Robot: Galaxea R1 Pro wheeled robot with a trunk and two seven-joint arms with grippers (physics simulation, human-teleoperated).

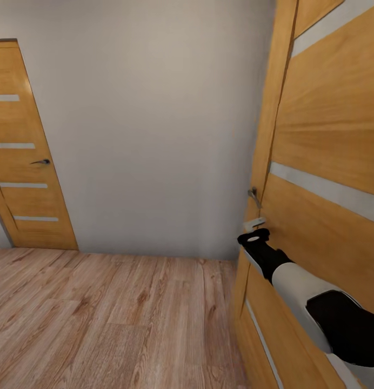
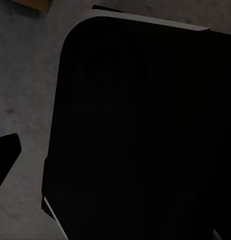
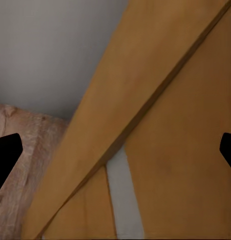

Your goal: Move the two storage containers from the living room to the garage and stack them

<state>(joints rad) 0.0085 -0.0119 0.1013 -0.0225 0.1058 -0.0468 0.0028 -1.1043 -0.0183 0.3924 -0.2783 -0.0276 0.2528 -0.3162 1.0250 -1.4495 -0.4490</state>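
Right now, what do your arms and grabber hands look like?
My right arm is a smooth white tube with black parts: a black elbow cover and a black wrist ending in a round grey cap. It has no cables or markings. My right gripper has two flat black fingers. My left gripper's finger is black too.

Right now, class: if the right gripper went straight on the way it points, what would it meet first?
The wooden door. The right gripper, fingers apart, faces its panel and pale stripe at what looks like close range, though depth is unclear. The head view shows the arm beside that door.
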